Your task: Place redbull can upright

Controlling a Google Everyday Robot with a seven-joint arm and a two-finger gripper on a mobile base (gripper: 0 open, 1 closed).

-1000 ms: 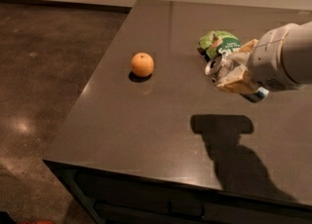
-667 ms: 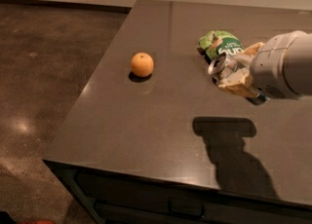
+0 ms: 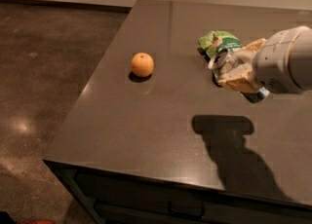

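- I am risking a topple: the can (image 3: 220, 61) is lying tilted in my grip, silver top pointing towards the orange (image 3: 142, 65), so releasing before turning it base-down would be sending it rolling across the table (image 3: 146, 121)
- The bag (image 3: 217, 40) is sitting just behind, and a careless swing could be knocking it
- My gripper (image 3: 238, 72) is hanging over the table's right side, jaws clenching narrowly around the can's middle, holding it off the surface

One high view — angled down over table (image 3: 146, 121), tool (image 3: 233, 68) right.
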